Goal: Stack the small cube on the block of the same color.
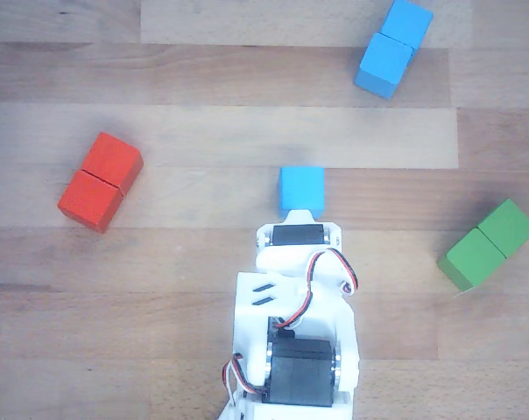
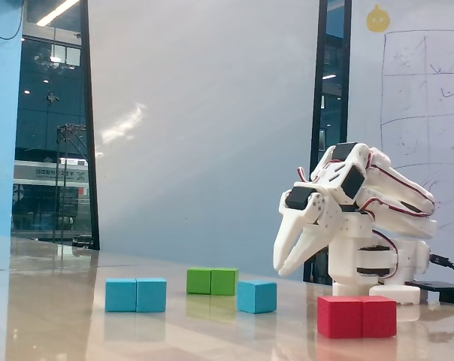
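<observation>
Near the table's middle, I see the small cube [image 1: 300,189] resting just ahead of my gripper [image 2: 286,265], whose fingers hang closed above the surface, holding nothing. The block [image 1: 393,47] lies well apart, toward the far edge in the other view.

**White arm folded low, pincer pointing down**

In the fixed view the white arm [image 2: 362,218] hunches forward over its base [image 2: 373,282], wrist bent downward. The pincer [image 2: 287,265] hangs with fingertips close together, above the bench and clear of it. Red and white wires loop along the joints.
</observation>
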### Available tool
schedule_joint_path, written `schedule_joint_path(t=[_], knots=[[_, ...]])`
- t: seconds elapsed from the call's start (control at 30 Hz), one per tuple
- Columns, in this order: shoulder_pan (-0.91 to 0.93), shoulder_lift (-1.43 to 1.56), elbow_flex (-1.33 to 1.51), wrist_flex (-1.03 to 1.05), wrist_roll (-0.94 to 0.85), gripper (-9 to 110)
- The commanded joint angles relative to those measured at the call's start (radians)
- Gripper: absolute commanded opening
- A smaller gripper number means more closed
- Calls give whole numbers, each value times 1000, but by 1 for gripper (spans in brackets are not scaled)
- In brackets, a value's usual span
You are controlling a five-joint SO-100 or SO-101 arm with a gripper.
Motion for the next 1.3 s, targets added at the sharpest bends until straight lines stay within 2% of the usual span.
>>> schedule_joint_path(t=[0.0, 0.17, 0.27, 0.6, 0.73, 0.9, 1.27], knots=[[12, 20, -25, 3, -17, 2], [8, 14, -98, 9, -18, 2], [6, -87, -213, -2, -18, 2], [8, -868, -857, 11, -17, 2], [6, -1100, -1028, 11, -9, 2], [6, -1278, -1014, 11, -14, 2], [6, -1289, -827, -6, -5, 2]])
